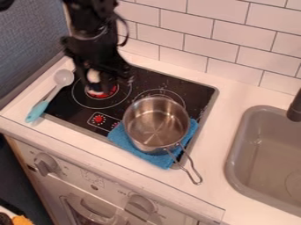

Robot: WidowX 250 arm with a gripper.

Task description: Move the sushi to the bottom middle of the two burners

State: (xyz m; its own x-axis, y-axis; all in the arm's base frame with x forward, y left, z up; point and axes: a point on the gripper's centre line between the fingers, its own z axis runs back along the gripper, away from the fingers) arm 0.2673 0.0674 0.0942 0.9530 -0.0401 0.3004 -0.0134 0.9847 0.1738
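The black gripper (101, 83) hangs low over the left burner (78, 97), at the upper left of the stovetop. A small white piece (94, 76), which looks like the sushi, shows at the gripper, partly covered by its dark parts. Whether it is held or rests on the burner cannot be told. The right burner (164, 91) lies behind a steel pot and is partly hidden by it.
The steel pot (156, 125) stands on a folded blue cloth (154, 160), its wire handle pointing toward the front edge. A blue-handled spoon (38, 110) lies along the stove's left side. A grey sink (235, 154) is at the right, with a dark faucet (295, 107).
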